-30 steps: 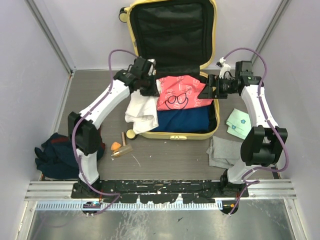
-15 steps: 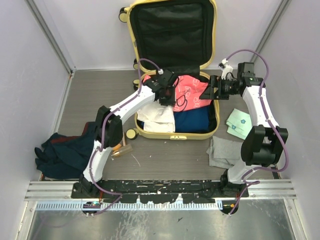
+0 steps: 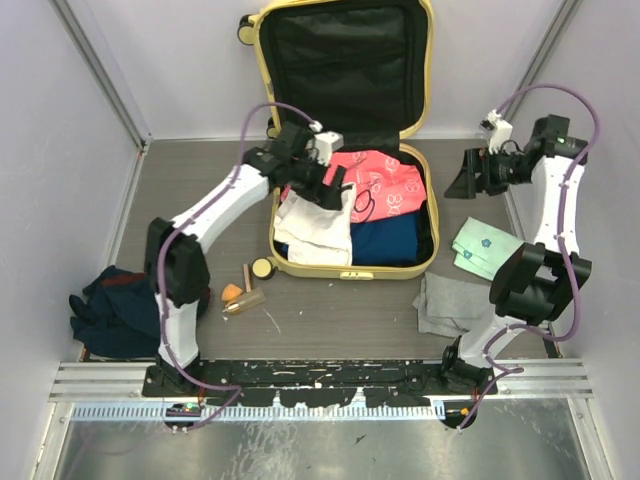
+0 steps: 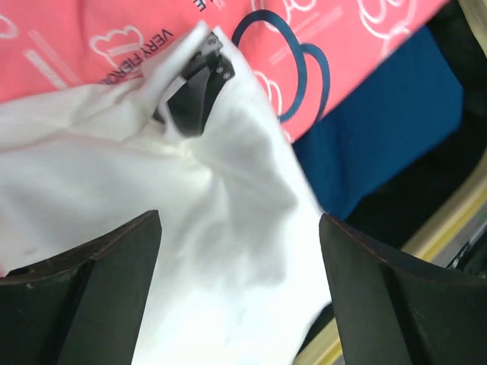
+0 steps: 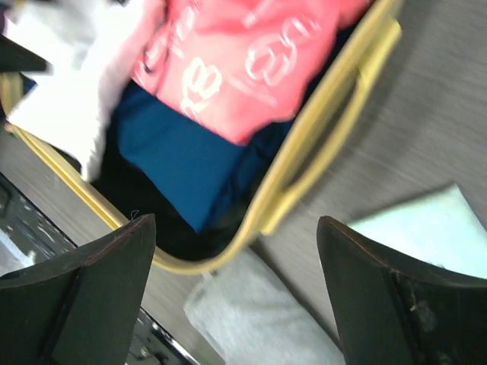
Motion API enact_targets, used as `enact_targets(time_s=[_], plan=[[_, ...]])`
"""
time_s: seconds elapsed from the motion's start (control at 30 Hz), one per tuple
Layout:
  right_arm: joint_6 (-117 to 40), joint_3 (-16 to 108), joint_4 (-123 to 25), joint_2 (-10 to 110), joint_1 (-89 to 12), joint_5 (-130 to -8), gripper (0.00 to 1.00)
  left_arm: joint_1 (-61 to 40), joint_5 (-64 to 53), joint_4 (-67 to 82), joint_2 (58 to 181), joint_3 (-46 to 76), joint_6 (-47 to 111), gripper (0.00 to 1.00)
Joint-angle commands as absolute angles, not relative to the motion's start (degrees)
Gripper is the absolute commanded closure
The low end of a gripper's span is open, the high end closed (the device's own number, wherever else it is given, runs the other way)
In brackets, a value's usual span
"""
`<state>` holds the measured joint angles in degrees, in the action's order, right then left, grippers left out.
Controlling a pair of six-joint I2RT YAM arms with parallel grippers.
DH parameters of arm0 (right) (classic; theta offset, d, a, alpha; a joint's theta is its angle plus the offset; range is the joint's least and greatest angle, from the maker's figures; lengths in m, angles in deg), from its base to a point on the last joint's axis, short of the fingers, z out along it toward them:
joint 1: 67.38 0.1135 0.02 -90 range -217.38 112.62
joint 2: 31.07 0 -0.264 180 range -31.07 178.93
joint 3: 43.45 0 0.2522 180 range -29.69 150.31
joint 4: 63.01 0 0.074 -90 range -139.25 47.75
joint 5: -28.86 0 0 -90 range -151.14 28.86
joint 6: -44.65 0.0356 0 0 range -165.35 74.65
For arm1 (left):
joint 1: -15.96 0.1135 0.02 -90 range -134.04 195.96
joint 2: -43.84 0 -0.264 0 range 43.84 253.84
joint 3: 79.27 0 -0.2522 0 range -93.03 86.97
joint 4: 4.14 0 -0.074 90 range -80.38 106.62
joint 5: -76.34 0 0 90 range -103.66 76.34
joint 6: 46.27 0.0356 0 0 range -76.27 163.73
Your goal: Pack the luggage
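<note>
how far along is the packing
Done: a pink shirt, a blue garment and a white garment lie in the open luggage. In hand: nothing; the left gripper is open over the white garment, the right gripper open beside the luggage. Left: the dark clothes, grey cloth and pale green cloth on the table, then closing it.

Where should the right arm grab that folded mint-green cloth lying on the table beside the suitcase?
Pinch the mint-green cloth at the corner facing the luggage, coming straight down from above. It lies flat and folded on the table, so probably only a top-down pinch on a free edge gathers its layers.
</note>
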<state>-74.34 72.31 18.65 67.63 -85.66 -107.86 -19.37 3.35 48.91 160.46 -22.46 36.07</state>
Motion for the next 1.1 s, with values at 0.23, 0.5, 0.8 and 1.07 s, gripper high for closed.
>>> enact_targets(time_s=[0.23,0.5,0.8,1.07], plan=[[-106.35,54.45,30.84,57.20,-90.60,-89.36,0.18,-16.40,19.47,50.27,150.40,-8.91,64.73,0.52],[-114.15,40.34,18.95,53.81,-90.65,-83.94,0.20,-21.17,10.26,52.42,157.30,-8.52,72.80,0.71],[-131.32,28.63,13.72,55.51,-90.63,-83.72,0.13,-17.27,20.29,55.57,161.55,-19.88,60.00,0.06],[-134.83,25.83,8.53,61.41,-90.63,-84.91,0.09,-15.99,23.64,50.44,151.30,-14.63,58.64,0.02]])
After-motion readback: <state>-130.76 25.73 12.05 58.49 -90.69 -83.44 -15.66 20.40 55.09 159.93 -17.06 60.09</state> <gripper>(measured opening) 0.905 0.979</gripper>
